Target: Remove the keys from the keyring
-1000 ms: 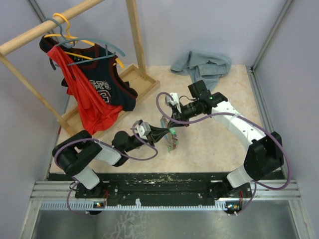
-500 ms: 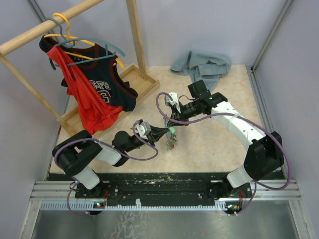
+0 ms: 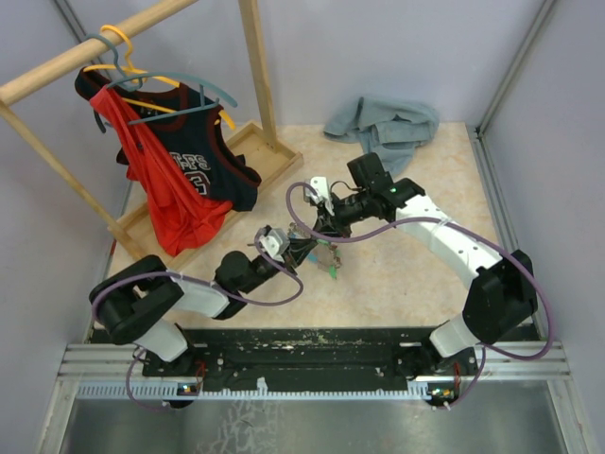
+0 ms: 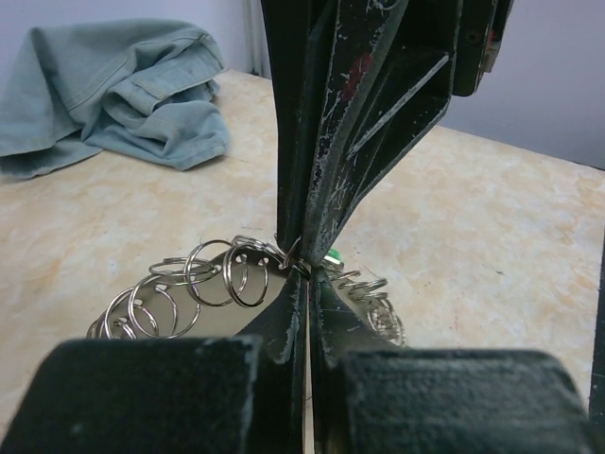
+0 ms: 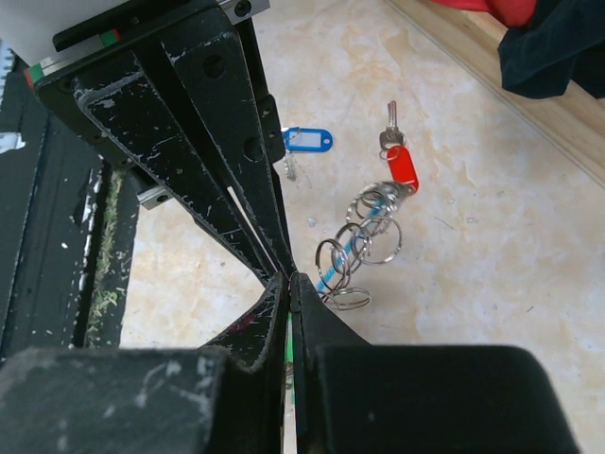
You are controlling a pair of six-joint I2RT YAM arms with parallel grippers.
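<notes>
Crumpled grey-blue cloth (image 3: 386, 123), hung jerseys (image 3: 216, 172)

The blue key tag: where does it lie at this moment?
In the right wrist view, the blue key tag lies flat on the table. It is apart from the chain of rings and to the picture's left of the red-tagged key.

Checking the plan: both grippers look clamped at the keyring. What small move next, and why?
Probably ease the left gripper slightly away from the right gripper: both are shut tip to tip at the keyring, with the green-tagged key attached.
</notes>
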